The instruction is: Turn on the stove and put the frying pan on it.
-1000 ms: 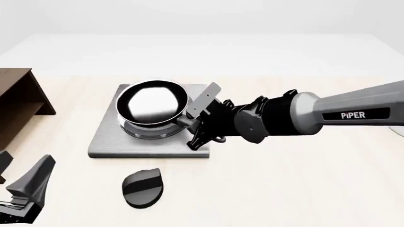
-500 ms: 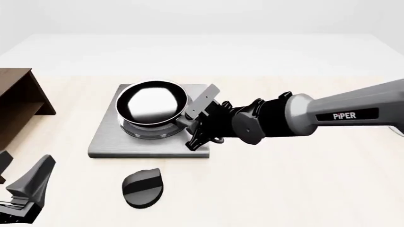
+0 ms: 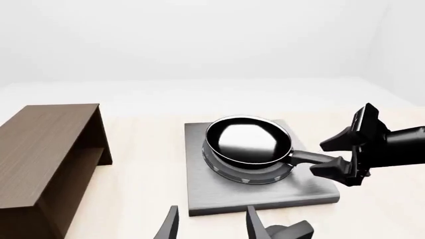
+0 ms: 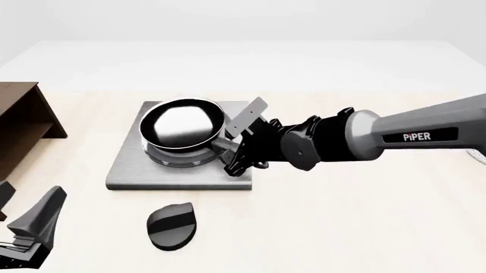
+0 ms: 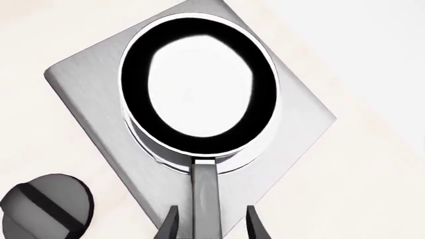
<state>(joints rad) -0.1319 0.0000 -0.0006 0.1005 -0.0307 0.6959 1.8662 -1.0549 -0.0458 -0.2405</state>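
The frying pan (image 4: 183, 126) sits on the stove's (image 4: 129, 168) burner rings. The right gripper (image 4: 237, 143) has its fingers spread on both sides of the pan handle (image 5: 206, 199), not touching it. The left gripper (image 3: 211, 226) is also spread.

R arm (image 4: 395, 136) reaching left, fingers (image 5: 251, 224) spread; L gripper (image 4: 27, 227) low, parked.

The right arm (image 4: 425, 133) is a grey tube lettered "PiPER", with a black wrist and gripper (image 4: 241, 142).
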